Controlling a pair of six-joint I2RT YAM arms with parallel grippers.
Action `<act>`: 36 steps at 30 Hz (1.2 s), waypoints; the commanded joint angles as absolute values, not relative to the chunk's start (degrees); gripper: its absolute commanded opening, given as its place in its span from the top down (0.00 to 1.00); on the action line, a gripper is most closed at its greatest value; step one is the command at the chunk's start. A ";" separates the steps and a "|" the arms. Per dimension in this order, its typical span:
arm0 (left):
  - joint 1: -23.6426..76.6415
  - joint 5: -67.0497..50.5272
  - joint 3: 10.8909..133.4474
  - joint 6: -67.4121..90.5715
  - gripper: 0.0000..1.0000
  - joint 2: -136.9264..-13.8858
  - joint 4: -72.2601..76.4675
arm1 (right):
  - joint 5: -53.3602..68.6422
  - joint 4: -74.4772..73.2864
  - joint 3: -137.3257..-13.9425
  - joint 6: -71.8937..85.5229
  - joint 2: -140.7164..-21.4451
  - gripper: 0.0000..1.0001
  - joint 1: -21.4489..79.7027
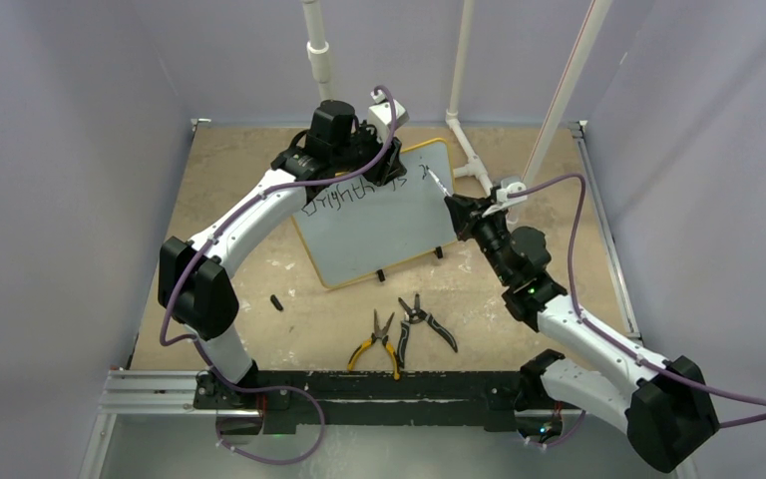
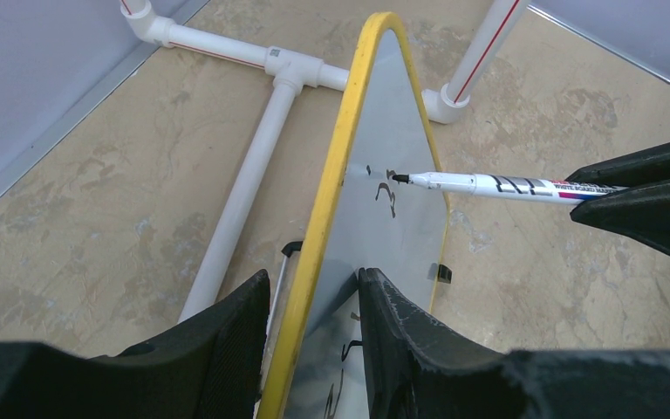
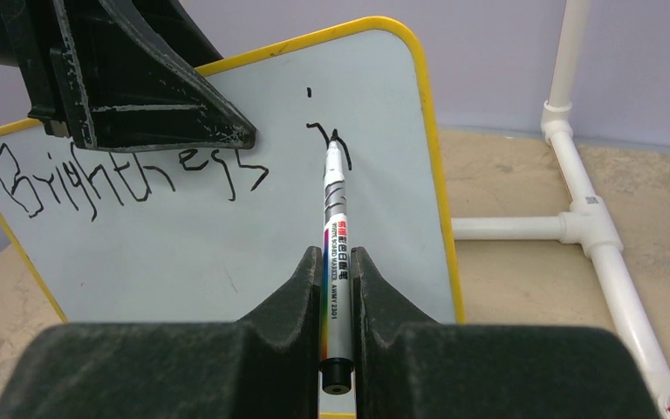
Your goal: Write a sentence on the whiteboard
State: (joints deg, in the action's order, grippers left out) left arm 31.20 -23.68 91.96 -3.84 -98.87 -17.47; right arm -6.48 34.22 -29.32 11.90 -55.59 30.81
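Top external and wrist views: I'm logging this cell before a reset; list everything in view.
whiteboard: one, white, yellow rim, mid-table.
sentence: one, black, unfinished, on the whiteboard.
marker: one, white, tip on the whiteboard.
yellow-handled pliers: one, yellow, near edge.
black-handled pliers: one, black, beside them.
small piece: one, black, left of pliers.
pipe frame: one, white, far right.
table: one, tan, underneath.
left end effector: one, black, clamping whiteboard's edge.
right end effector: one, black, shut on the marker.

Left arm (image 1: 259,205) hides whiteboard (image 1: 379,225) far-left corner; sentence (image 1: 344,203) partly covered, illegible overhead.
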 commanded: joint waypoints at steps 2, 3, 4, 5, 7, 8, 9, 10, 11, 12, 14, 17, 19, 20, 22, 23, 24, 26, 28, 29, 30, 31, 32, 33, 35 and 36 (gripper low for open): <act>31.25 -24.78 90.75 -3.08 1.00 -98.88 -19.20 | -7.31 37.34 -31.37 11.25 -56.15 1.00 31.03; 31.22 -24.78 90.71 -3.05 1.00 -98.88 -19.20 | -7.37 37.43 -31.49 11.21 -56.29 1.00 31.01; 31.23 -24.86 90.70 -3.05 1.00 -98.88 -19.24 | -7.46 37.46 -31.57 11.17 -56.45 1.00 31.02; 31.25 -24.85 90.64 -3.03 1.00 -98.88 -19.25 | -7.54 37.63 -31.61 11.16 -56.55 1.00 31.00; 31.28 -24.87 90.66 -3.12 1.00 -98.88 -19.26 | -7.65 37.92 -31.56 11.27 -56.76 1.00 30.98; 31.29 -24.92 90.64 -3.16 1.00 -98.88 -19.25 | -7.72 38.09 -31.67 11.19 -56.84 1.00 31.02; 31.27 -24.96 90.66 -3.16 1.00 -98.88 -19.25 | -7.85 38.13 -31.74 11.17 -56.99 1.00 31.02; 31.23 -24.92 90.63 -3.16 1.00 -98.88 -19.25 | -7.97 38.27 -31.81 11.16 -57.15 1.00 31.03; 31.18 -24.96 90.57 -3.16 1.00 -98.88 -19.25 | -8.12 38.35 -31.89 11.16 -57.25 1.00 31.03; 31.23 -24.94 90.53 -3.16 1.00 -98.88 -19.25 | -8.30 38.51 -31.89 11.16 -57.30 1.00 31.03; 31.29 -25.02 90.53 -3.12 1.00 -98.88 -19.25 | -8.51 38.82 -31.95 11.16 -57.23 1.00 31.02; 31.28 -25.03 90.53 -3.11 1.00 -98.88 -19.20 | -8.68 39.46 -32.06 11.17 -57.22 1.00 31.02; 31.29 -24.98 90.53 -3.01 1.00 -98.88 -19.14 | -8.74 39.77 -32.22 11.16 -57.13 1.00 30.96; 31.29 -25.04 90.55 -3.07 1.00 -98.88 -19.16 | -8.89 39.85 -32.24 11.09 -57.13 1.00 30.99; 31.29 -25.11 90.53 -3.08 1.00 -98.88 -19.14 | -9.00 40.05 -32.37 11.00 -57.05 1.00 31.02; 31.22 -25.13 90.53 -3.08 1.00 -98.88 -19.16 | -9.11 40.13 -32.36 10.99 -56.96 1.00 31.03; 31.28 -25.14 90.54 -3.08 1.00 -98.88 -19.16 | -9.25 40.16 -32.42 10.94 -56.95 1.00 31.03; 31.22 -25.09 90.51 -3.00 1.00 -98.88 -19.20 | -9.68 40.09 -32.38 10.98 -56.95 1.00 30.96; 31.27 -25.13 90.57 -2.99 1.00 -98.88 -19.08 | -10.05 39.70 -32.51 10.99 -57.08 1.00 31.02; 31.29 -25.14 90.53 -2.99 1.00 -98.88 -19.07 | -10.29 39.44 -32.60 11.03 -57.15 1.00 31.01; 31.27 -25.14 90.53 -2.99 1.00 -98.88 -19.07 | -10.53 39.20 -32.57 11.07 -57.13 1.00 30.98; 31.29 -25.05 90.53 -2.99 1.00 -98.88 -19.07 | -10.80 38.94 -32.49 11.14 -57.13 1.00 30.98; 31.27 -25.04 90.53 -2.99 1.00 -98.85 -19.07 | -11.22 38.75 -32.45 11.20 -57.13 1.00 31.02; 31.29 -25.05 90.53 -2.99 1.00 -98.83 -19.03 | -11.52 38.54 -32.35 11.31 -57.01 1.00 30.99; 31.26 -25.04 90.45 -2.99 1.00 -98.79 -19.03 | -12.05 38.15 -32.10 11.46 -56.72 1.00 31.02; 31.29 -24.97 90.44 -2.99 1.00 -98.79 -18.99 | -12.11 37.91 -32.08 11.51 -56.57 1.00 31.02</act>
State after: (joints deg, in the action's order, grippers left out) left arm 31.20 -23.81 91.81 -3.84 -98.87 -17.19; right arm -9.78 37.28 -30.00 11.75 -57.36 30.81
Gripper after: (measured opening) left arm 0.400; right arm 0.131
